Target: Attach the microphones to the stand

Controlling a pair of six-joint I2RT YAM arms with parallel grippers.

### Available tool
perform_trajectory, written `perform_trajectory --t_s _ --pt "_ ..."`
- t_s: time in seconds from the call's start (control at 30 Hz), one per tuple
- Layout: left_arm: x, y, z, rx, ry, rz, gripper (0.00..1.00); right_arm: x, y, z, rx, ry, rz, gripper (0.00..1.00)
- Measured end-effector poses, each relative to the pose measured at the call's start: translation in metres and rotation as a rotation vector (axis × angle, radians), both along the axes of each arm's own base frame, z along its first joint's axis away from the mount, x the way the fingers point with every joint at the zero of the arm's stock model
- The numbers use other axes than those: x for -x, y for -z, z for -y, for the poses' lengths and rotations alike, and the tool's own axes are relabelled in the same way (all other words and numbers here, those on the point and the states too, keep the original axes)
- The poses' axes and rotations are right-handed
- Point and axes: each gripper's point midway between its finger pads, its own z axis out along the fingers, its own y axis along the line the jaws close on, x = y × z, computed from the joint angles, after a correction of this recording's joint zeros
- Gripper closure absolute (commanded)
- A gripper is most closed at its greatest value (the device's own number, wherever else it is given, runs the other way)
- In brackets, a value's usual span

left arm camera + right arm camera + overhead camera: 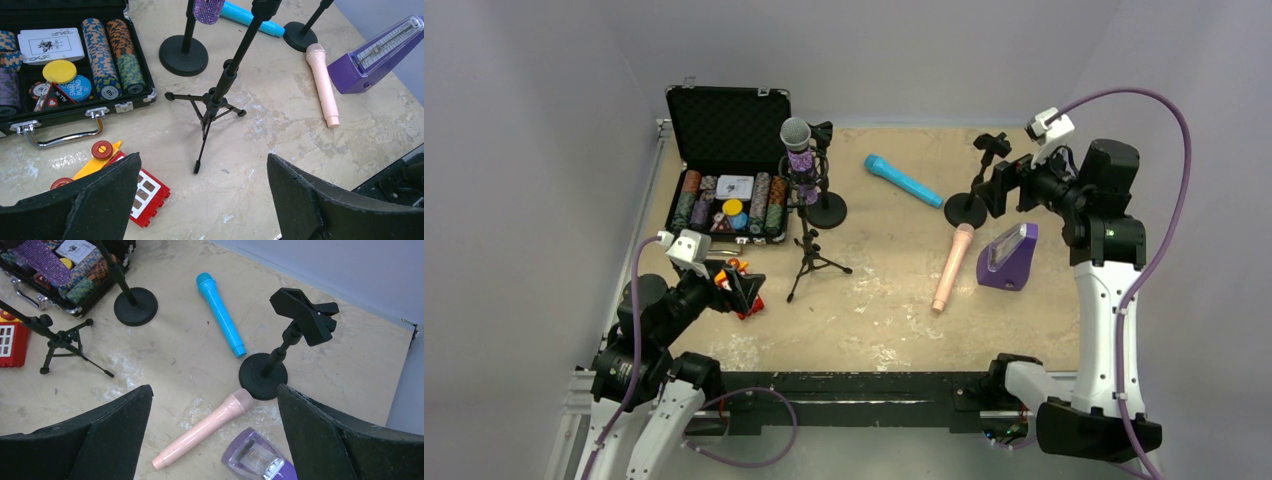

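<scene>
The glittery purple microphone (799,152) with a silver mesh head stands upright at the top of the tripod stand (809,255); its lower end shows in the left wrist view (209,10). The blue microphone (904,181) lies flat at the back middle. The pink microphone (953,266) lies flat beside a round-base stand (966,208) whose clip (304,315) is empty. My left gripper (205,200) is open and empty, well above the table at the front left. My right gripper (215,435) is open and empty, above the pink microphone (202,429).
An open poker-chip case (729,150) stands at the back left. A second round-base stand (827,208) is behind the tripod. A red and yellow toy (145,192) lies under my left fingers. A purple metronome (1009,257) sits right of the pink microphone.
</scene>
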Motion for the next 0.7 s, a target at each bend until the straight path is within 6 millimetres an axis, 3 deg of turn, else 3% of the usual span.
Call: perform_trajectory --t_s 0.7 --pt "0.0 0.0 0.0 0.0 -0.001 0.0 0.01 -0.011 0.0 0.007 -0.032 0.038 -0.002 0.01"
